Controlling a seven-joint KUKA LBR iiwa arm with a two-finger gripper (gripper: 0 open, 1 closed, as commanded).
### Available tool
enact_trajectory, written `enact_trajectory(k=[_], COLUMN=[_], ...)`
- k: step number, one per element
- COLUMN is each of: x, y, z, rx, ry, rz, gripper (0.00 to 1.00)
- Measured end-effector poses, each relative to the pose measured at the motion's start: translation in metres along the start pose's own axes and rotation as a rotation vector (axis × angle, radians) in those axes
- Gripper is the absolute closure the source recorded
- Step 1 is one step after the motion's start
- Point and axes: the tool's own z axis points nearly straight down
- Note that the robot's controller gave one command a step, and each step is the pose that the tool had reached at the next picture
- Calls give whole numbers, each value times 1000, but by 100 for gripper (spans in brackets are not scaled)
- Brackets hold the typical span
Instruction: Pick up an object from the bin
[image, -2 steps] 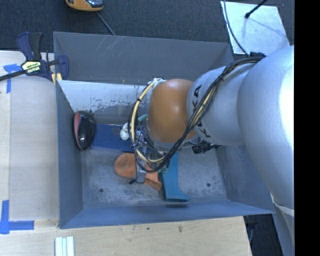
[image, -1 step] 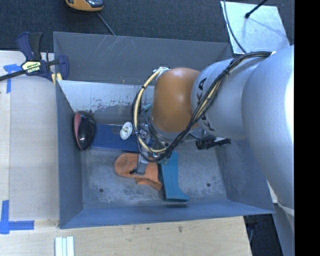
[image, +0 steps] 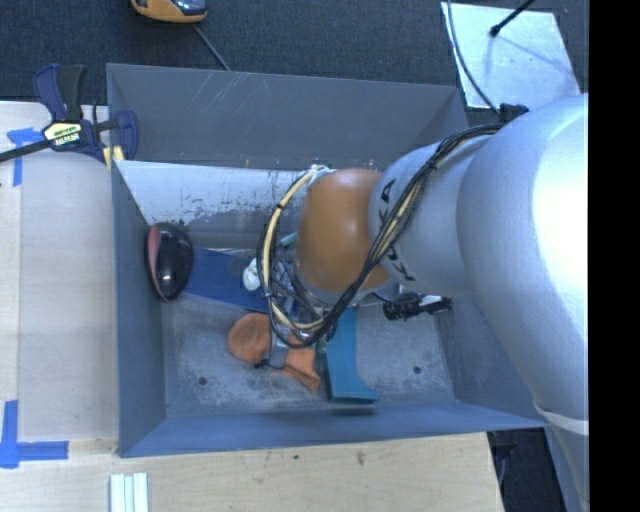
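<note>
From my remote station: the arm (image: 500, 220) reaches in from the right over the grey bin (image: 300, 425), its claw (image: 275, 355) low above the floor near the front middle. An orange lump (image: 247, 338), rounded and soft-looking, lies just to the left of the claw and seems to touch it. A smaller orange piece (image: 306, 373) lies just to the right, towards the front wall. The claw stands between the two patches, and I cannot tell whether they are one thing or two.

I also cannot tell whether the claw is wide, narrow or gripping anything. The brown-orange cover (image: 335, 235) on the wrist and a loop of cables (image: 268, 250) sit above it and hide most of it.

A teal block (image: 345, 368) lies on the floor beside the smaller orange piece, and its upper end passes under the wrist. Further back, a flat blue thing (image: 218, 278) runs from the left towards the cables, and its right end is lost behind them. A small white thing (image: 252, 271) sits at that end, too covered for me to name. At the left wall lies a black, mouse-shaped thing with a red edge (image: 168, 262), well apart from the claw.
</note>
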Motion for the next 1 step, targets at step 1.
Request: enact_trajectory(k=[1], x=[-7], y=[4], z=[-3], rx=[-2], ry=[0], rz=[130], gripper=[100])
